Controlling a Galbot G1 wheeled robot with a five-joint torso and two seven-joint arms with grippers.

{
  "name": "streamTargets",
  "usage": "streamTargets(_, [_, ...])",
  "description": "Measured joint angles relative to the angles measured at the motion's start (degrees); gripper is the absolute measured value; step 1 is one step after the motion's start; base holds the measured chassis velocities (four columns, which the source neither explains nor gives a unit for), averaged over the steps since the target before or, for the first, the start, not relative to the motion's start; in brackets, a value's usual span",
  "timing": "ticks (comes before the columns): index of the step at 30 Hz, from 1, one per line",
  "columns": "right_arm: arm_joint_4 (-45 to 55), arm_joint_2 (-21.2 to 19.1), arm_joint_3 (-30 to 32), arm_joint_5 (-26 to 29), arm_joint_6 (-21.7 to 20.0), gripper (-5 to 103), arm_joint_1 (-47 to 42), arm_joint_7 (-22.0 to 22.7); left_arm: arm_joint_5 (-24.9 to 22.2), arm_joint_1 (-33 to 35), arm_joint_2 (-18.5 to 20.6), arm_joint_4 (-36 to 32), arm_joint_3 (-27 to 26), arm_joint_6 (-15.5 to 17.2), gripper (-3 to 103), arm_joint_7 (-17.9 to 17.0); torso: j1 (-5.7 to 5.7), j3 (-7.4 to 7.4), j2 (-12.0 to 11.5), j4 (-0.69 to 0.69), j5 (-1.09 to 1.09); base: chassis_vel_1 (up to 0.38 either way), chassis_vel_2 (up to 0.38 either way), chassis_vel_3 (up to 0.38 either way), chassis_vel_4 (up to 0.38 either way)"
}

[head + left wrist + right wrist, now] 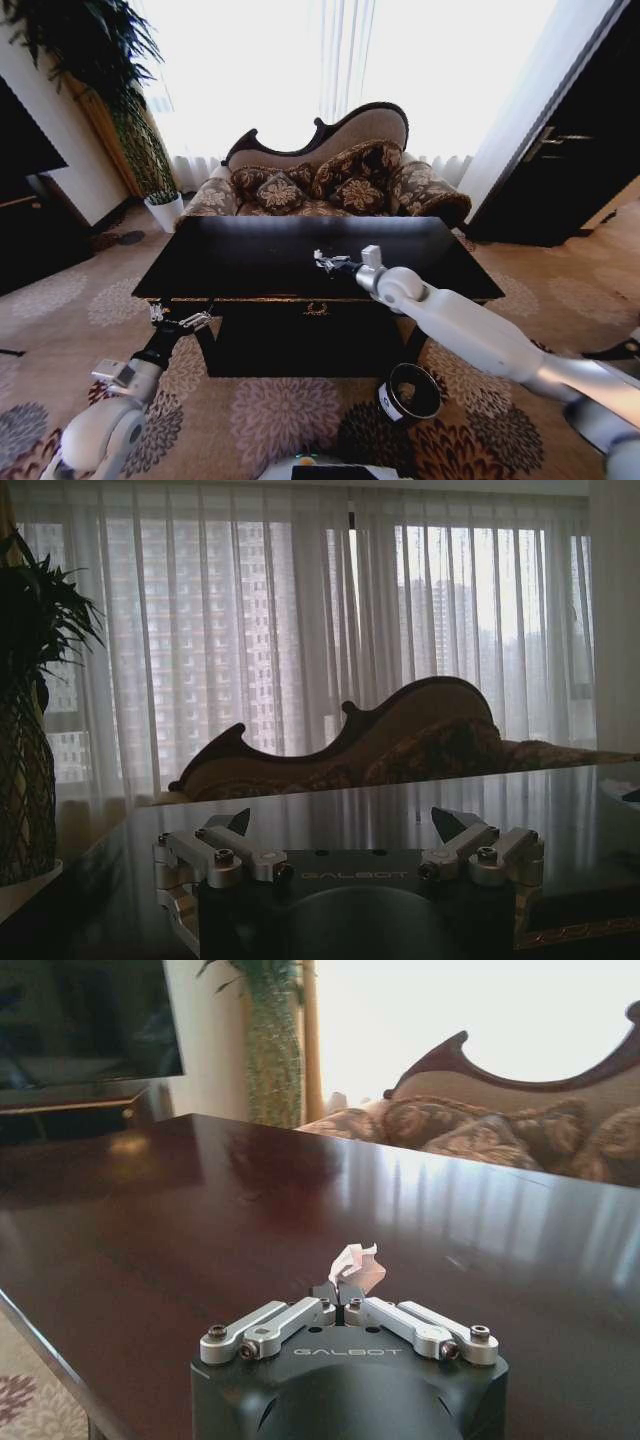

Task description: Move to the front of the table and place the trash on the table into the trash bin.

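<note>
Head view, nearest first: the trash bin (410, 392) stands on the patterned carpet (280, 420) in front of the bench (240, 262), toward its right side, just under the right arm. The left tool (180, 320) hangs low by the bench's front left corner, its fingers (215, 855) spread apart over the bench edge in the left wrist view. Farther in, the right tool (325, 262) reaches over the middle of the glossy black bench top. The right wrist view shows its fingertips (322, 1310) pinched together on a white paper wad (356, 1267), just above the surface. Beyond the bench sits the brown sofa (330, 180), with a potted plant (150, 160) to its left.
</note>
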Motion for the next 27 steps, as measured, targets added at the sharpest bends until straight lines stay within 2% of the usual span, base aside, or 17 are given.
streamTargets(3, [3.00,-2.65,10.29,-0.99,0.90,0,-8.85,-0.86,0.00,0.00,0.00,0.00,0.00,0.00,100,0.01,0.00,0.00,0.00,-0.02,0.00,0.000,0.000,0.000,0.000])
streamTargets(4, [3.00,-2.65,10.29,-0.99,0.90,0,-8.85,-0.86,0.00,0.00,0.00,0.00,0.00,0.00,100,0.01,0.00,0.00,0.00,-0.02,0.00,0.000,0.000,0.000,0.000])
streamTargets(7, [6.08,-3.74,22.31,-3.91,2.75,0,-20.83,-2.74,0.00,0.00,0.00,0.00,0.00,0.00,100,-0.01,0.00,0.00,0.00,-0.01,0.01,0.000,0.000,0.000,0.000])
streamTargets(8, [6.08,-3.74,22.31,-3.91,2.75,0,-20.83,-2.74,0.00,0.00,0.00,0.00,0.00,0.00,100,-0.01,0.00,0.00,0.00,-0.01,0.01,0.000,0.000,0.000,0.000])
streamTargets(11, [8.89,-3.15,31.92,-5.86,4.91,0,-30.53,-4.09,0.00,0.00,0.00,0.00,0.00,0.00,100,0.00,-0.01,-0.01,0.00,-0.03,0.00,0.000,0.000,0.000,0.000])
streamTargets(12, [8.89,-3.15,31.92,-5.86,4.91,0,-30.53,-4.09,0.00,0.00,0.00,0.00,0.00,0.00,100,0.00,-0.01,-0.01,0.00,-0.03,0.00,0.000,0.000,0.000,0.000])
streamTargets(15, [11.12,-0.75,38.92,-9.40,7.91,0,-37.44,-4.92,0.00,0.00,-0.01,0.00,0.00,0.00,100,0.00,-0.01,-0.01,0.00,0.01,-0.01,0.000,0.000,0.000,0.000])
streamTargets(20, [13.01,3.26,43.71,-13.63,10.28,0,-43.81,-6.39,0.00,0.00,0.00,0.00,0.00,0.00,100,0.00,0.00,0.00,0.00,0.00,0.00,0.000,0.000,0.000,0.000])
streamTargets(24, [13.67,8.42,49.15,-19.64,14.40,0,-50.41,-8.08,0.00,0.00,0.00,0.00,0.00,0.00,100,0.00,-0.01,-0.01,0.00,0.00,-0.01,0.000,0.000,0.000,0.000])
streamTargets(27, [13.72,10.23,51.56,-21.97,16.35,0,-52.78,-8.73,0.00,0.00,0.00,0.00,0.00,0.00,100,-0.01,-0.01,0.00,0.00,0.00,-0.02,0.000,0.000,0.000,0.000])
